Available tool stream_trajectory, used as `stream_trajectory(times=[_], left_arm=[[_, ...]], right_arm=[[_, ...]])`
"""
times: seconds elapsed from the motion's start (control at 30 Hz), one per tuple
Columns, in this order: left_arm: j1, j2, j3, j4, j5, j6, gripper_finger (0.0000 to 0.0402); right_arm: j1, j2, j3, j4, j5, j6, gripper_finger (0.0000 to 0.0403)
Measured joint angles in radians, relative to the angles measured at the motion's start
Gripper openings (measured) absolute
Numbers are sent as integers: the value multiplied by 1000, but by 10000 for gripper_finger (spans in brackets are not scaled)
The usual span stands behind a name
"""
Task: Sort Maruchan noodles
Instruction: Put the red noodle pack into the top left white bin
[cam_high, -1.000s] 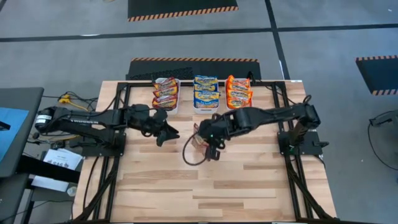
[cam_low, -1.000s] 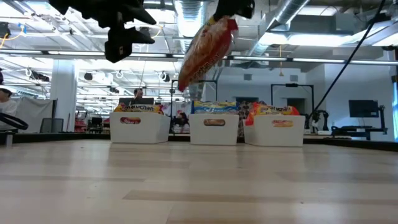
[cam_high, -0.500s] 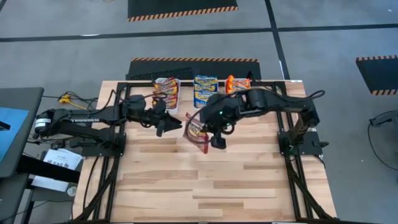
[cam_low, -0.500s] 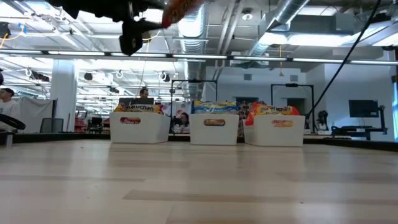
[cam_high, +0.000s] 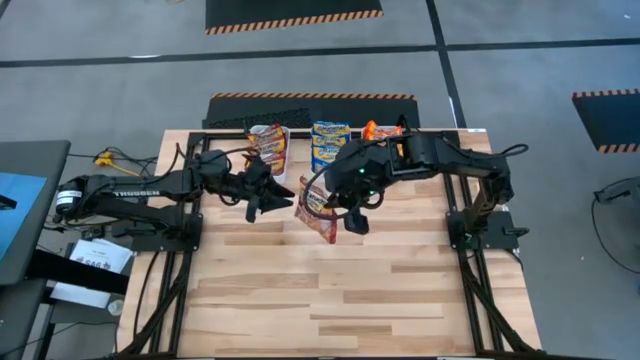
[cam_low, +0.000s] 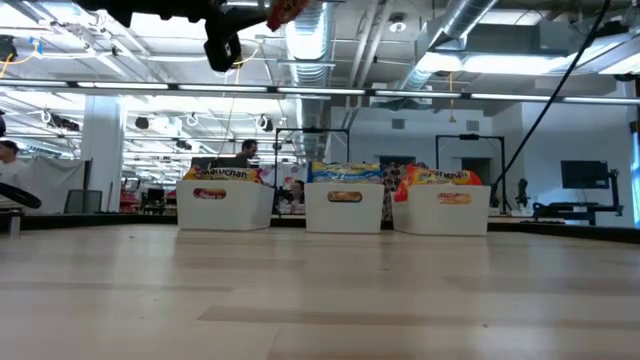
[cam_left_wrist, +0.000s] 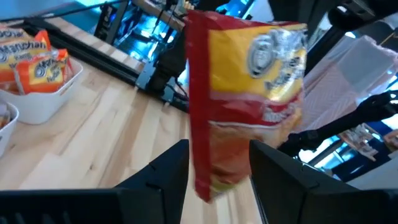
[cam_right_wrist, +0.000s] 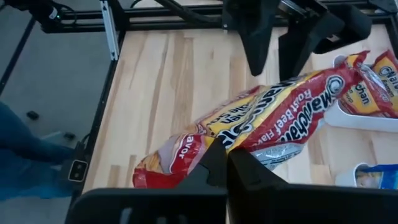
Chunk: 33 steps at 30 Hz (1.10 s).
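Observation:
A dark red Maruchan packet (cam_high: 318, 212) with yellow print hangs in the air over the table's middle, held by my right gripper (cam_high: 347, 214), which is shut on it. In the right wrist view the packet (cam_right_wrist: 267, 118) stretches away from that gripper (cam_right_wrist: 225, 165). My left gripper (cam_high: 280, 194) is open and points level toward the table's right. In the left wrist view its fingers (cam_left_wrist: 219, 174) stand on either side of the packet's near end (cam_left_wrist: 214, 174); I see no touch. The low view shows only the packet's tip (cam_low: 285, 10). My right gripper pinches the red packet between its two fingers at one long edge (cam_right_wrist: 249, 142), about midway along it. The packet is lifted clear of the table. It hangs roughly upright, close to the left gripper.
Three white bins stand in a row at the far edge: one with red packets (cam_high: 268, 148), one with blue (cam_high: 330, 148), one with orange (cam_high: 385, 132). In the low view they show as bins (cam_low: 345, 207) well beyond the arms. Bare wood fills the table's near half.
My right gripper has carried the red packet up; in the low view the packet has risen almost out of the picture's top. My left gripper has shifted slightly toward the packet and stayed open.

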Motion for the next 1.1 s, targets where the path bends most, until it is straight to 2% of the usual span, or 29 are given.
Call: stream_trajectory(times=[0.13, 0.37, 0.7, 0.87, 1.1], left_arm=[[0, 0, 0, 48, 1, 13, 163], [0, 0, 0, 134, 8, -1, 185], [0, 0, 0, 141, 25, -36, 183], [0, 0, 0, 153, 52, -65, 183], [0, 0, 0, 154, 48, -68, 183]], right_arm=[[0, 0, 17, -17, -5, -12, 5], [-8, 0, 38, -14, -82, -56, 5], [-38, 1, 68, 2, -173, -121, 5], [-55, 1, 68, 5, -185, -139, 5], [-58, 1, 68, 62, -267, -146, 5]])
